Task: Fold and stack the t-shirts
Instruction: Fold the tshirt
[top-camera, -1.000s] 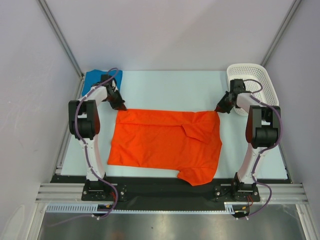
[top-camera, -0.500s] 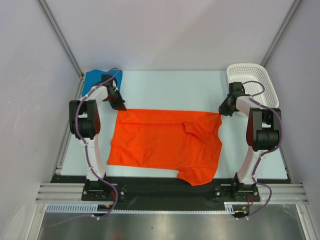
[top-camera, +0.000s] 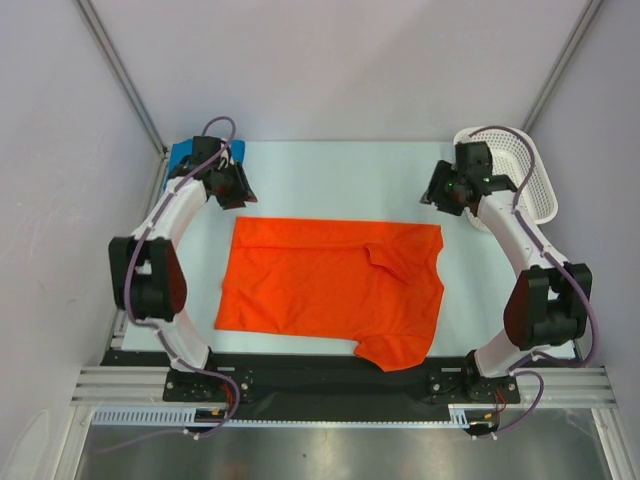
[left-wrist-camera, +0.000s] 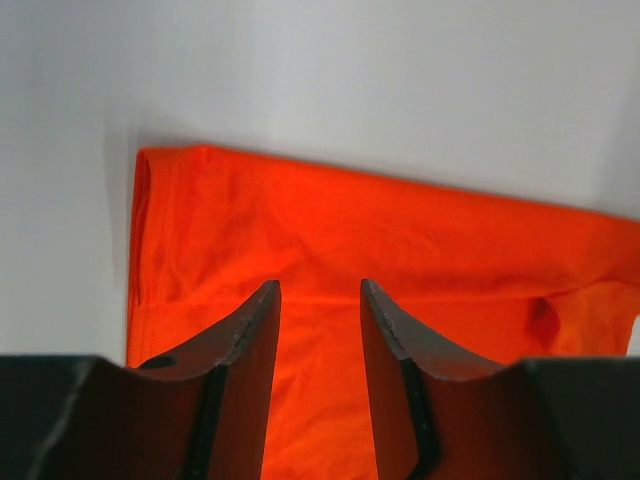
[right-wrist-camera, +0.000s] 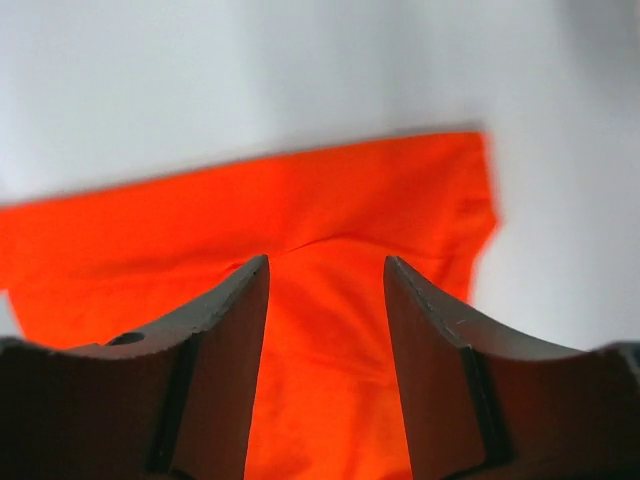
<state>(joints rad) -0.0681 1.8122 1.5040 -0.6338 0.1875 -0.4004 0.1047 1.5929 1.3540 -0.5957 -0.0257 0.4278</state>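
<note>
The orange-red t-shirt lies spread flat on the pale table, its far edge straight and one sleeve folded in at the right. My left gripper hovers open just beyond the shirt's far left corner, with nothing between its fingers; in the left wrist view the orange cloth lies below. My right gripper hovers open beyond the far right corner, over the same cloth, its jaws empty. The blue t-shirt sits at the table's back left corner, mostly hidden behind the left arm.
A white perforated basket stands at the back right, with the right arm's wrist partly in front of it. Metal frame posts rise at both back corners. A black strip with the arm bases runs along the near edge.
Both grippers have opened and let go of the orange shirt's far corners. Both have lifted and pulled back from the cloth. The shirt's far edge now lies flat.
</note>
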